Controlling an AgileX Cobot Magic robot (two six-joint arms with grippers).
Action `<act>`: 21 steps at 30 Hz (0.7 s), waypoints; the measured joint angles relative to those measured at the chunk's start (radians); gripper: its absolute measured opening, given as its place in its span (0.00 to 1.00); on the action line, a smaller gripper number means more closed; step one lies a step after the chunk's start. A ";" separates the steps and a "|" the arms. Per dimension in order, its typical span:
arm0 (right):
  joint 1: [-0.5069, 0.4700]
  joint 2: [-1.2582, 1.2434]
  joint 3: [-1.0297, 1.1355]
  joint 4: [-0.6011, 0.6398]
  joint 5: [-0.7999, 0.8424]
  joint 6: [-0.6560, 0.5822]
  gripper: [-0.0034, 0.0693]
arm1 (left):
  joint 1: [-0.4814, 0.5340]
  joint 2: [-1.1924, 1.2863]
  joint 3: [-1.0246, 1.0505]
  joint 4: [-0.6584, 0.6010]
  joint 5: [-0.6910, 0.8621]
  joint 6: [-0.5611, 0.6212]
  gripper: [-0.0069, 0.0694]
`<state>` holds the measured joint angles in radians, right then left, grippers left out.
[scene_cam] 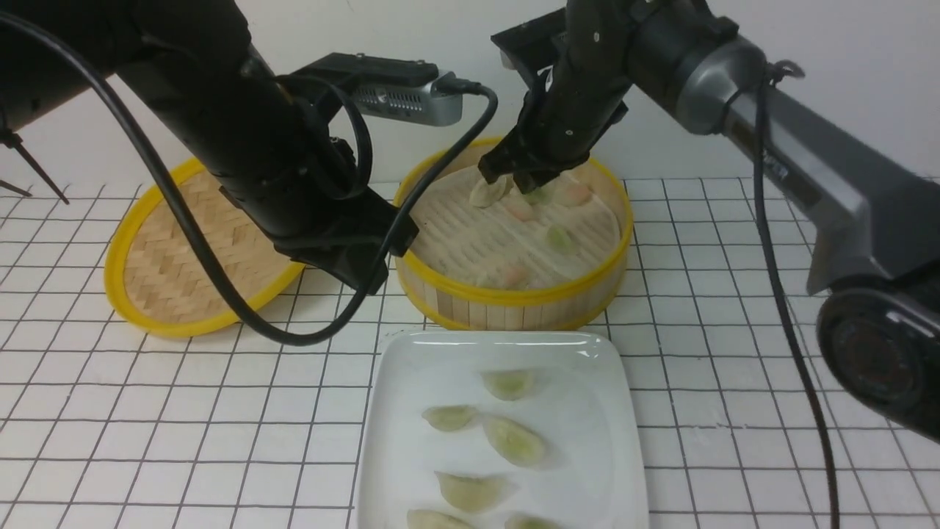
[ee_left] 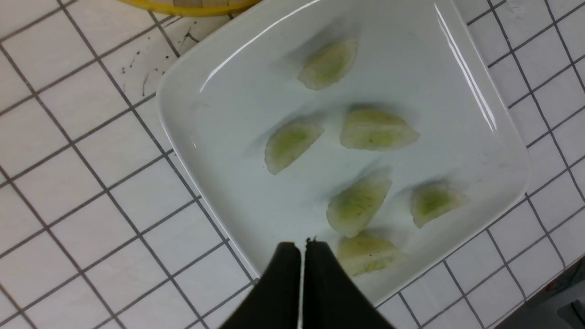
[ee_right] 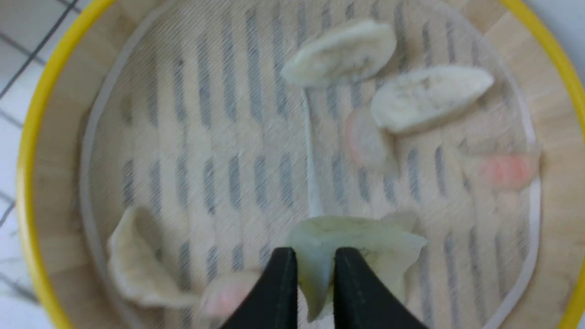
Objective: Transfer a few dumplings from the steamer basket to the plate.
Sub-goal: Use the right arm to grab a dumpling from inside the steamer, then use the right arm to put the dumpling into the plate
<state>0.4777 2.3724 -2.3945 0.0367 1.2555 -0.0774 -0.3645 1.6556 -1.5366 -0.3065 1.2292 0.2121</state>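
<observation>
Front view | right hand (scene_cam: 514, 180) angled down over basket (scene_cam: 514, 297) | left hand (scene_cam: 385, 257) tilted

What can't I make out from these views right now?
- Front view: the near end of the plate is cut off by the bottom edge.
- Front view: the far side of the steamer basket is partly hidden by the right gripper.
- Right wrist view: the pinched dumpling covers another beneath; that one's shape stays unclear.

Robot test station, white grid-lined tabletop (scene_cam: 734, 330), plain pale wall (scene_cam: 830, 66), cabled arms
</observation>
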 joint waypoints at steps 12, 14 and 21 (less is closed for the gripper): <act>0.009 -0.419 0.631 0.192 -0.011 -0.019 0.15 | 0.000 0.000 0.000 -0.003 0.000 0.000 0.08; 0.013 -0.452 0.733 0.217 -0.011 -0.020 0.15 | 0.000 0.000 0.000 -0.006 0.000 0.000 0.08; 0.039 -0.458 1.024 0.328 -0.064 -0.040 0.21 | 0.000 0.078 -0.079 -0.023 -0.007 -0.026 0.08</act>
<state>0.5171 1.9148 -1.3703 0.3648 1.1917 -0.1173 -0.3645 1.7333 -1.6158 -0.3296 1.2224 0.1863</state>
